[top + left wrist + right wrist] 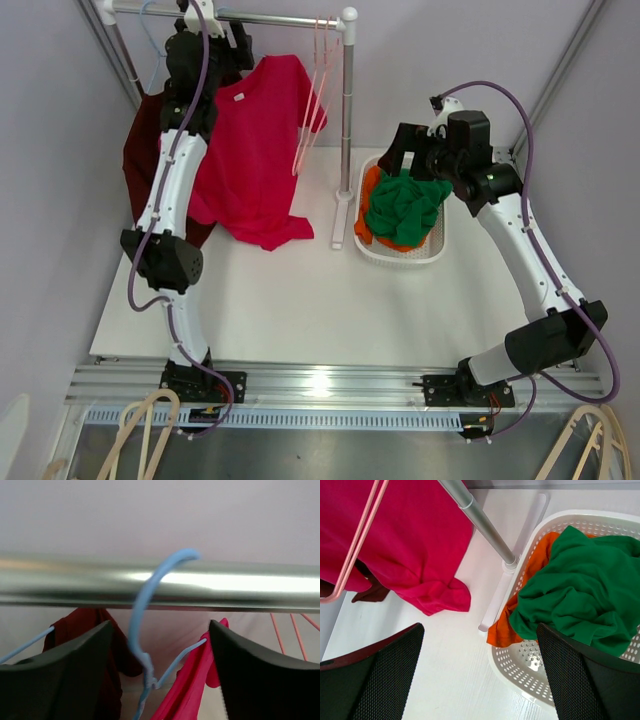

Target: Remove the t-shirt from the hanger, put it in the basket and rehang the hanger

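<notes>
The white perforated basket (398, 259), at right of centre in the top view, holds a green garment (405, 205) lying over an orange garment (368, 192). The crimson t-shirt (255, 150) hangs from the rail (250, 584) at upper left, with its hem resting on the table (300, 310).

The left wrist view shows the blue hanger (142, 610) hooked over the rail. The left gripper (159, 645) is spread wide on either side of the hanger neck and grips nothing.

The right gripper (479, 645) is also spread wide and empty, above the basket's left rim. The rack post (346, 130) stands just beside that rim. Bare table lies in the lower centre.
</notes>
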Tool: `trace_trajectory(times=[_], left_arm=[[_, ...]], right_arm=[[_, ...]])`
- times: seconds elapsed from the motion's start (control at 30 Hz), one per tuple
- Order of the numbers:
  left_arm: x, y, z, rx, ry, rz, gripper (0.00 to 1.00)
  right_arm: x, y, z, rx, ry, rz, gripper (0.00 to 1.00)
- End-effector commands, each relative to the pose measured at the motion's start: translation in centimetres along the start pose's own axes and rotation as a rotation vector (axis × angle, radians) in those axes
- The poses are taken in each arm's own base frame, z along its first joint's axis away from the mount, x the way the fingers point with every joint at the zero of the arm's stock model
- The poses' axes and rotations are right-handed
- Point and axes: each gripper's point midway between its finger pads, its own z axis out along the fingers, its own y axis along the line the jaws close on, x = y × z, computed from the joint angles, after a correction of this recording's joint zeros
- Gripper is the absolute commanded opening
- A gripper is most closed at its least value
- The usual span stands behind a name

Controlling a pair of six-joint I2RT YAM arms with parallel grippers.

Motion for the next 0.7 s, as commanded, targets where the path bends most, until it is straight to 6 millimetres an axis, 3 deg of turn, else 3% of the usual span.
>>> trace_trajectory(times=[0.0,0.17,0.3,0.37,0.4,0.47,0.67], left_arm=[[-7.8,-2.7,-3.4,0.159,-0.140,0.047,0.87],[-9.2,-1.4,-5.3,0.257,-0.129,-0.013,0.99],[-10.0,-0.5,-6.4,0.314,-0.121,-0.027,1.00],[-9.5,1.6,-6.5,0.320,-0.094,-0.032,1.00],[-10.7,0.9,-7.4,0.380,-0.110,-0.018,0.99],[-10.3,2.2,-7.5,0.383,-0.091,-0.030,1.00],[-7.8,2.0,-7.4,0.484,-0.023,-0.041,0.99]], right_arm=[[-1.2,1.4,-0.5,-0.049,-0.037,-0.017,0.99],[-1.1,1.8,-0.5,-0.060,-0.033,-0.020,0.99],[-0.9,2.4,-0.5,-0.072,-0.029,-0.025,0.99],[-0.9,2.8,-0.5,-0.077,-0.021,-0.027,0.99],[-1.3,3.2,-0.6,-0.085,-0.029,-0.036,0.99],[-1.3,3.5,-0.5,-0.084,-0.019,-0.041,1.00],[-2.1,4.9,-0.5,-0.101,-0.028,-0.063,1.00]])
